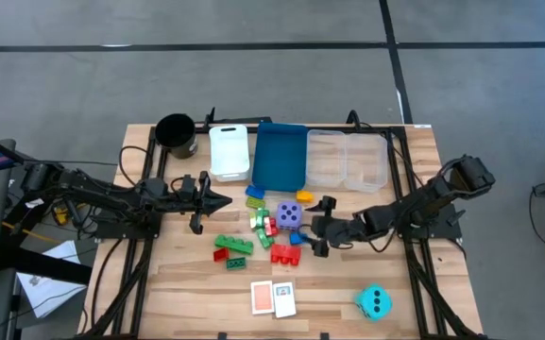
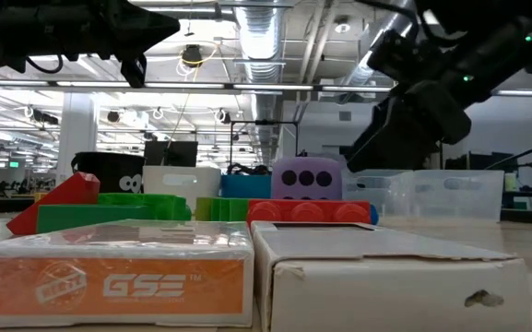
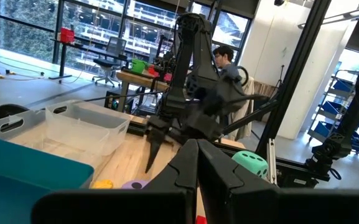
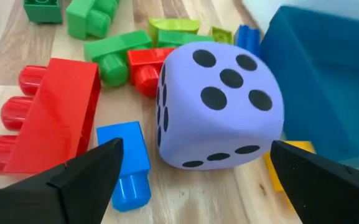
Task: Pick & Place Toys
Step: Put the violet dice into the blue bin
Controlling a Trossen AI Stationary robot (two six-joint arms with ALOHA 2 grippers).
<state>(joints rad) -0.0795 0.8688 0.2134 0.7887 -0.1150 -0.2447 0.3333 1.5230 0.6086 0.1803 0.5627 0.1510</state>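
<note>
Small bricks, red [image 1: 285,253], green [image 1: 233,245], blue [image 1: 297,238] and yellow [image 1: 255,201], lie scattered mid-table around a purple die [image 1: 289,214]. My right gripper [image 1: 315,227] stands open just right of that die, tilted down toward it; in its wrist view the fingers flank the purple die [image 4: 219,106] without touching it. A red brick [image 4: 48,121] and a blue brick [image 4: 126,165] lie beside the die. A cyan die [image 1: 373,302] sits at the near right. Two card boxes lie near the front edge. My left gripper [image 1: 227,200] hovers shut, left of the pile.
Along the far edge stand a black cup [image 1: 176,135], a white bin [image 1: 229,151], a blue bin [image 1: 281,156] and two clear bins [image 1: 348,161]. Bare wood lies at the near left. A person sits in the room beyond the table [image 3: 224,59].
</note>
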